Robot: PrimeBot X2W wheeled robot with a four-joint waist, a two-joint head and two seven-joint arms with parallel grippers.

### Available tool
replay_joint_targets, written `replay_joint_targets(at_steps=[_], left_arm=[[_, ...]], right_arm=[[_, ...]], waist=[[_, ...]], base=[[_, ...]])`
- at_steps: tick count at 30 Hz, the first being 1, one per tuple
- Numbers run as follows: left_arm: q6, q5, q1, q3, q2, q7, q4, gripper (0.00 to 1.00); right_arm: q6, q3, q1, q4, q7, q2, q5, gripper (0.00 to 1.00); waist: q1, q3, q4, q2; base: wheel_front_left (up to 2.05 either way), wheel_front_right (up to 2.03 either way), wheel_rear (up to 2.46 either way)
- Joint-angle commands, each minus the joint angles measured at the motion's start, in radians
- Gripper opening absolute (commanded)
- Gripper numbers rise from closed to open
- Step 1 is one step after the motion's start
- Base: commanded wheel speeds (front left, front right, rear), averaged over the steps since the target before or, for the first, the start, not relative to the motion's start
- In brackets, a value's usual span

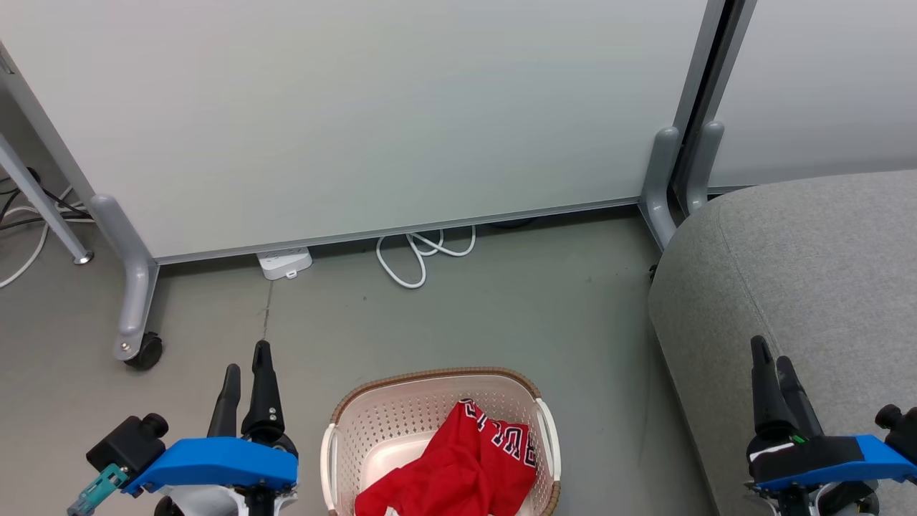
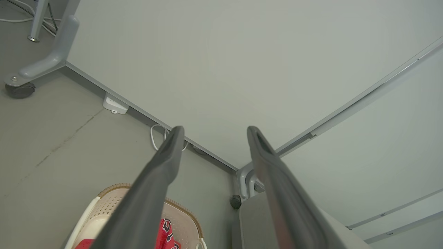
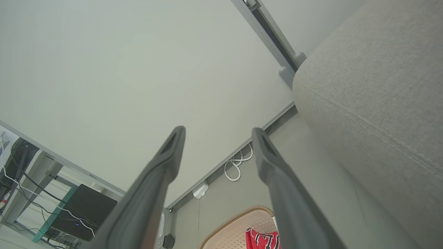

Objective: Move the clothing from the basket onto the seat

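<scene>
Grey floor (image 1: 501,301): left end effector (image 1: 247,357), right end effector (image 1: 770,350) agape, empty; pinch thick fold of crumpled red jersey (image 1: 466,466) in cream perforated plastic basket (image 1: 430,374) between them.

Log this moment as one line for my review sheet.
stage: before pickup | clothing: in basket | seat: right of basket | left gripper: open, empty | right gripper: open, empty

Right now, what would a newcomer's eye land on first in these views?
The red clothing, bunched in the cream basket on the floor at the bottom centre of the head view. Then the big grey seat at its right, and the open left gripper and right gripper flanking the basket low in that view.
</scene>
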Motion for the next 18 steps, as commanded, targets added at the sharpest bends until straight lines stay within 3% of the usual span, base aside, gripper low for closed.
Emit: replay_joint_targets(at_steps=[1,18], left_arm=[[0.004,0.033,-0.019,-0.008,0.007,-0.010,-0.015,1.00],[0.003,0.256,-0.022,-0.040,0.007,-0.056,-0.003,1.00]], right_arm=[[0.001,-0.002,-0.016,-0.006,-0.010,-0.007,-0.029,1.00],[0.002,0.005,-0.017,0.008,-0.056,-0.007,-0.241,1.00]], waist=[[0.0000,0.000,0.001,-0.0001],[0.0000,-0.003,0.008,-0.0001]], base=[[0.00,0.00,0.00],[0.00,0.00,0.00]])
